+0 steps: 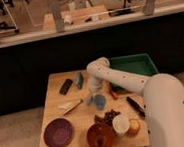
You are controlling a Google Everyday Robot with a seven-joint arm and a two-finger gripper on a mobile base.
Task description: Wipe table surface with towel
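A small blue-grey towel (98, 102) lies bunched near the middle of the wooden table (53, 100). My white arm reaches in from the right and bends down over the table. My gripper (95, 92) points downward right above the towel, at or very close to its top edge. Whether it touches the cloth is hidden by the wrist.
A purple bowl (58, 132), a brown bowl (99, 136), a white cup (121, 125) and a round fruit (134, 127) stand along the front. A black block (66, 86) and a teal object (79, 80) lie at the back left. A green bin (135, 66) stands at the back right.
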